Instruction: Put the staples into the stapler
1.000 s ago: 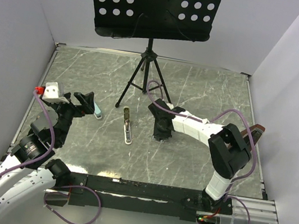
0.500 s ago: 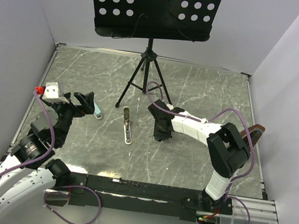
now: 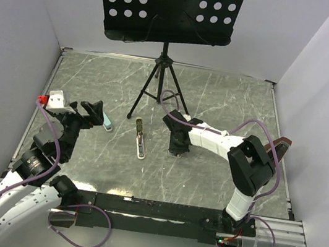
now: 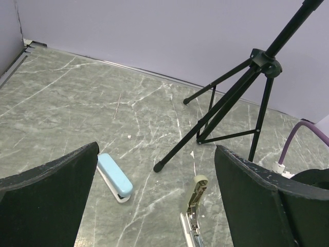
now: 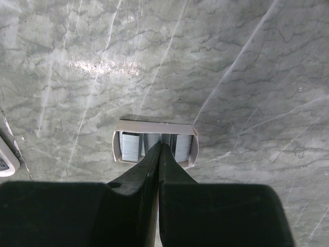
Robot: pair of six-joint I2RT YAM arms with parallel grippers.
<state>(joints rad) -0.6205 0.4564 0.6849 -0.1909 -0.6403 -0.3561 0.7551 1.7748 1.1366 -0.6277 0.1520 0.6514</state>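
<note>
Right wrist view has the right claw [image 5: 160, 148] pointing straight down with its two fingers pressed together, the tips dipped into the small open cardboard box [image 5: 154, 125] that rests on the marble tabletop [image 5: 247, 67]. Silvery staples [image 5: 129, 146] lie in rows on either side of the tips; whether a strip is pinched between them cannot be told. Left of the box in the top view, the opened stapler [image 3: 141, 138] lies flat with its magazine exposed, and further left sits a pale blue stapler [image 3: 107, 123]. Just beside that one the left claw [image 3: 94, 112] hangs above the tabletop with its fingers spread wide and nothing in them. A music stand [image 3: 158, 85] is planted at the far side. The step looks like picking one strip out of the box, so a gentle pinch and a straight, slow lift should suit, since the light box could tip or ride up with the fingers. The strip should stay level for the short carry left.
</note>
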